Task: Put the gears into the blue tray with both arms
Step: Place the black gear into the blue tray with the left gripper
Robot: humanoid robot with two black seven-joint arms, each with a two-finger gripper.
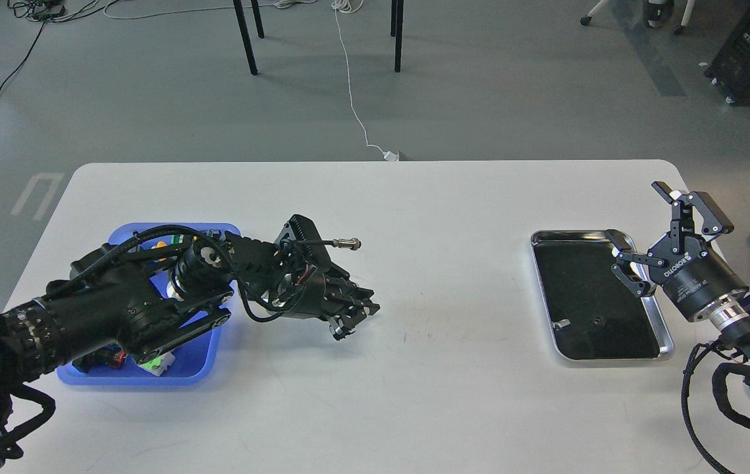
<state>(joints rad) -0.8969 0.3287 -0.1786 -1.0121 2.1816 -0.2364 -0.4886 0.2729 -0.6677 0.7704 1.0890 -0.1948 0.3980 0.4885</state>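
Observation:
The blue tray (198,361) sits at the table's left, largely covered by my left arm. My left gripper (353,317) hangs just above the table to the right of that tray. Its fingers are shut on a tiny black gear, which I can barely make out between the tips. My right gripper (638,222) stands open over the right rim of the silver tray, holding nothing. Another small black gear (595,322) lies on that tray's black floor, below and left of the right gripper.
The silver metal tray (612,359) with a black inside lies at the right, with a small pale scrap (562,322) in it. Coloured push-button switches (151,363) lie in the blue tray. A cable plug (348,243) sticks out from my left wrist.

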